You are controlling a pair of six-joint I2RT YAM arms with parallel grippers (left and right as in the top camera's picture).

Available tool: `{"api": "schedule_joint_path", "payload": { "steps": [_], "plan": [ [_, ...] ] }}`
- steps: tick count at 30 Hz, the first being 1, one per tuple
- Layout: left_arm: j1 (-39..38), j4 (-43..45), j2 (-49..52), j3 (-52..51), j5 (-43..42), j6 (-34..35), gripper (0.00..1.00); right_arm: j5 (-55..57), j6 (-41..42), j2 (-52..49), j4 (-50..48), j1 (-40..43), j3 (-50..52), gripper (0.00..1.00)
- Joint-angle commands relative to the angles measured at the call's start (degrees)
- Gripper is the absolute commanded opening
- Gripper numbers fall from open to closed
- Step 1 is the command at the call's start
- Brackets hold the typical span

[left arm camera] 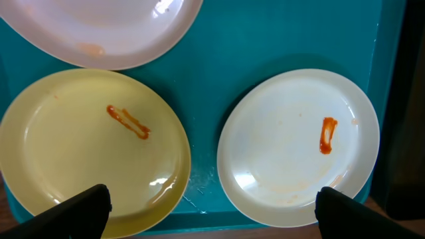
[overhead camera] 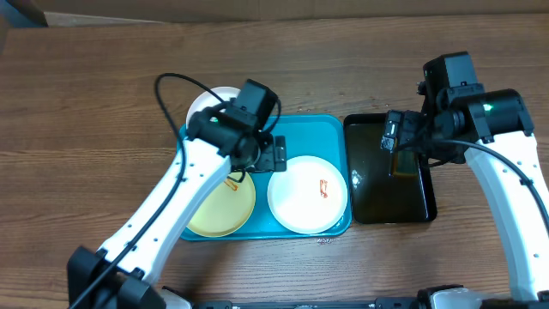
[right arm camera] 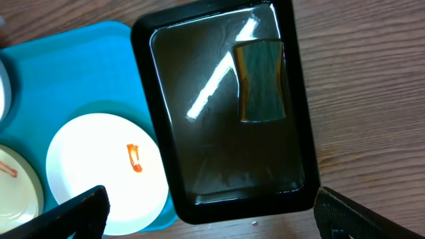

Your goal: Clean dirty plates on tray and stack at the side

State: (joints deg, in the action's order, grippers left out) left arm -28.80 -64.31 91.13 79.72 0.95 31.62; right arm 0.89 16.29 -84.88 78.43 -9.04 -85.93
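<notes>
The turquoise tray (overhead camera: 309, 129) holds three dirty plates: a white one (overhead camera: 210, 101) at its back left corner, a pale yellow one (overhead camera: 225, 206) with an orange smear at front left, and a white one (overhead camera: 307, 193) with a red smear at front right. My left gripper (left arm camera: 212, 206) is open and empty, hovering above the tray (left arm camera: 265, 40) between the yellow plate (left arm camera: 80, 159) and the smeared white plate (left arm camera: 292, 153). My right gripper (right arm camera: 211, 206) is open and empty above the black basin.
The black glossy basin (overhead camera: 390, 218) sits right of the tray, touching it, and holds liquid and a dark greenish block (right arm camera: 261, 81). Bare wooden table lies on all sides. A cable loops over the left arm.
</notes>
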Motion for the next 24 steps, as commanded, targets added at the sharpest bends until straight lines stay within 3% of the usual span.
{"api": "schedule_joint_path", "payload": {
  "steps": [1, 11, 24],
  "plan": [
    [-2.67, 0.33, 3.06, -0.92, -0.90, 1.84, 1.00, 0.59, 0.42, -1.31, -0.52, 0.07, 1.31, 1.00],
    [-6.05, 4.00, 11.17, -0.92, -0.83, 1.84, 1.00, 0.59, 1.57, -1.62, -11.26, 0.07, 11.56, 1.00],
    [-6.12, 8.48, 16.13, -0.92, -1.03, 1.81, 1.00, 3.63, 1.77, -2.05, -37.35, 0.07, 30.56, 1.00]
  ]
}}
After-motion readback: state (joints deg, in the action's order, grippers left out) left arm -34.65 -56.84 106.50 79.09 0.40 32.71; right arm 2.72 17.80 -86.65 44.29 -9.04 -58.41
